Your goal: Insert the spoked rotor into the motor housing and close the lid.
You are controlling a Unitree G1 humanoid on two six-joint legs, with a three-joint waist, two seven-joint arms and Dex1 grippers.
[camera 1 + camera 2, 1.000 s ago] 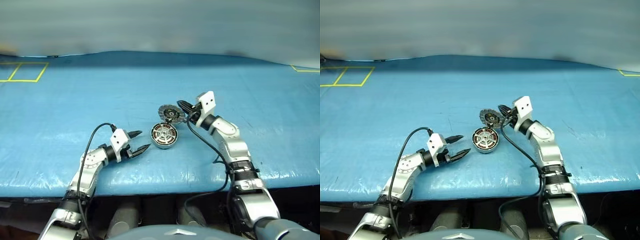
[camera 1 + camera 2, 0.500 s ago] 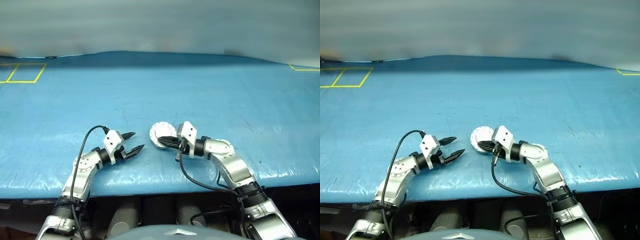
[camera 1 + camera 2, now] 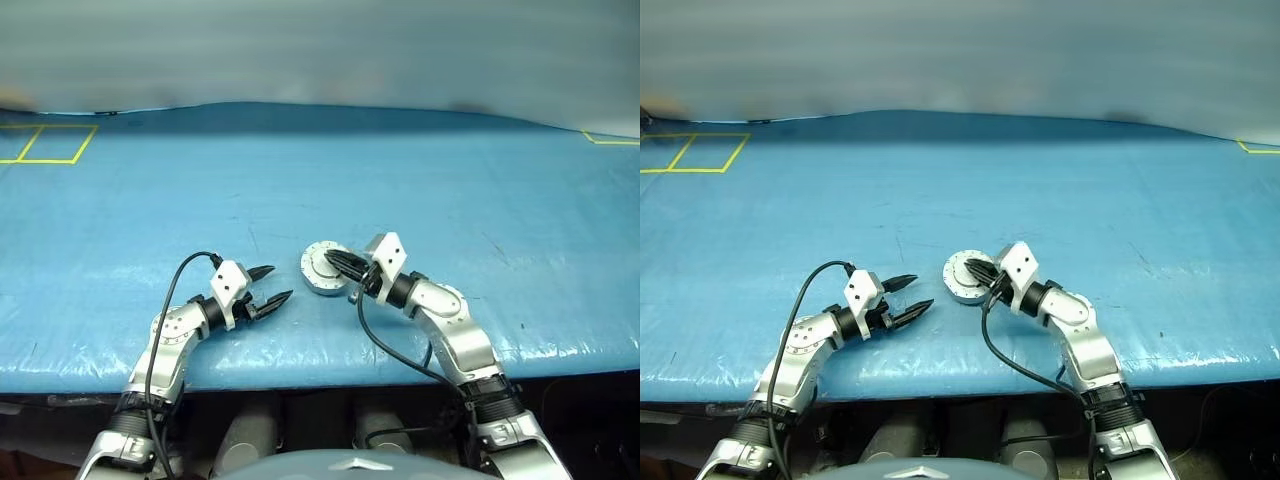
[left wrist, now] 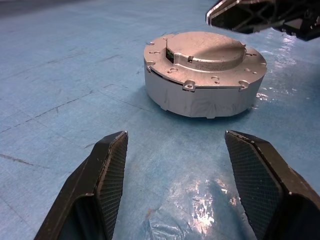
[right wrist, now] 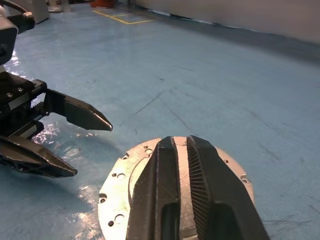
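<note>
— With the lid [image 4: 205, 52] down on the housing [image 4: 200, 95] mid-worktop [image 3: 450, 180], what next?
— Right pincer [image 3: 330, 262], nearly together, hovered above; left pincer [image 3: 272, 284] stood apart. Pressing flat looked wise.

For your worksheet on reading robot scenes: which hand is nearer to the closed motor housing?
Right. The right hand has its fingers over the lid of the motor housing. The left hand rests apart on the housing's left, pointing at it with its fingers spread.
</note>
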